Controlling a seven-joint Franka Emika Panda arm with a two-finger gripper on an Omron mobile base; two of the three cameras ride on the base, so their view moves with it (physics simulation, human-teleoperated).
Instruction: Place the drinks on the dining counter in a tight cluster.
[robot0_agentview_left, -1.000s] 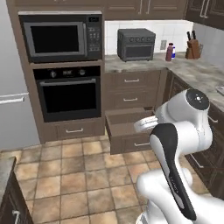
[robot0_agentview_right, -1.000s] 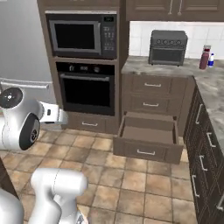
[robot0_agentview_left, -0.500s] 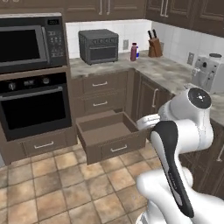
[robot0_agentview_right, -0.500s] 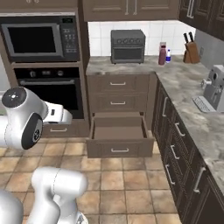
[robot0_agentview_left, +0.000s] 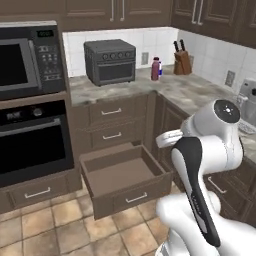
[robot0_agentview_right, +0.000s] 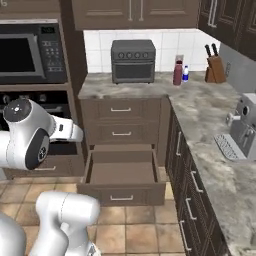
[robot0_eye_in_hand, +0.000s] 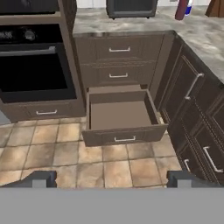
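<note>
Your base has swung right since before; maroon bottle (robot0_agentview_right: 177, 73) and blue-capped white bottle (robot0_agentview_right: 185, 74) stand together on the marbled counter (robot0_agentview_right: 210, 115), gripper (robot0_eye_in_hand: 111, 178) spread wide, empty.

Base has swung right: toaster oven (robot0_agentview_left: 110, 61) and maroon bottle (robot0_agentview_left: 155, 68) now nearer centre (camera shift, objects unmoved).

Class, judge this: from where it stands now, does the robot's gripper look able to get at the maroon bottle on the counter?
Probably not yet. The gripper hangs open over the floor, and the maroon bottle stands far back by the toaster oven, beyond the open drawer.
</note>
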